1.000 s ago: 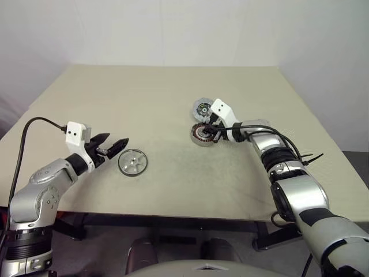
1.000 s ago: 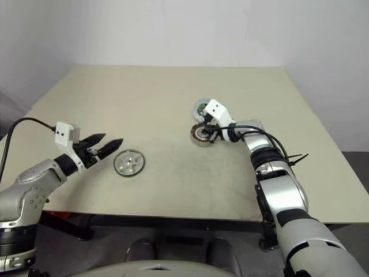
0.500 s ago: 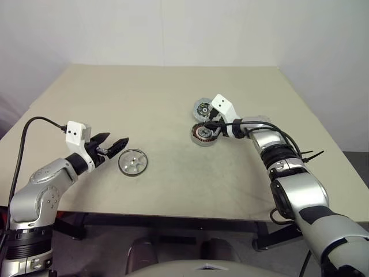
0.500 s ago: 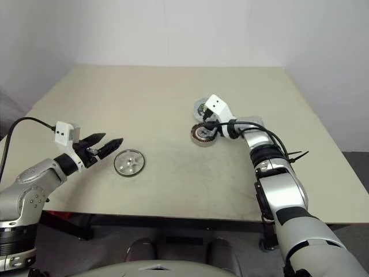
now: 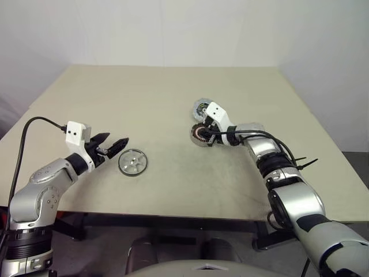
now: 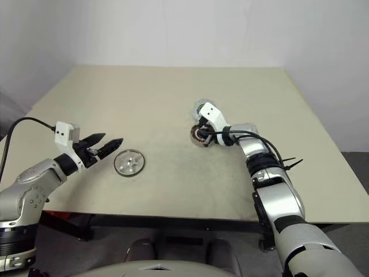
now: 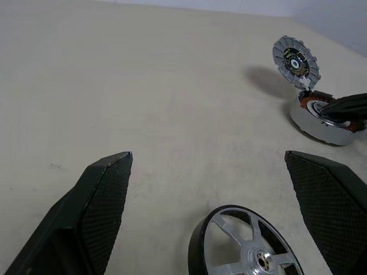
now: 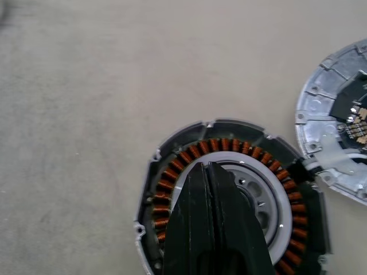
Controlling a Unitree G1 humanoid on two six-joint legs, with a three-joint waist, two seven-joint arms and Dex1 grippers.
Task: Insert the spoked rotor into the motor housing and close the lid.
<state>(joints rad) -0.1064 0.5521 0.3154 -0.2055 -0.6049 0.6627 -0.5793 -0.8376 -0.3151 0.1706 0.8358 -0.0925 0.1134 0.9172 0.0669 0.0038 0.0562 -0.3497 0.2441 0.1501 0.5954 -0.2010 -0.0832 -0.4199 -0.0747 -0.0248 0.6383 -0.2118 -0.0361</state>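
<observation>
The spoked rotor (image 5: 133, 162) lies flat on the table just past my left gripper (image 5: 113, 141), which is open and holds nothing; the rotor (image 7: 246, 247) sits between and beyond its fingers. Right of the table's middle, the motor housing (image 5: 200, 134) rests with its copper windings (image 8: 229, 146) showing around a pale grey centre. The lid (image 5: 201, 107) stands tilted up at the housing's far edge, its dark-centred face (image 7: 295, 61) showing. My right gripper (image 8: 206, 169) is shut and points down into the housing's centre; whether it touches is unclear.
The beige table (image 5: 161, 98) has bare surface between the rotor and the housing and across its far half. Its front edge runs beneath both arms. A white wall stands behind the table.
My right gripper has shifted slightly left over the housing, still shut. The left gripper, rotor, housing and lid have not moved.
</observation>
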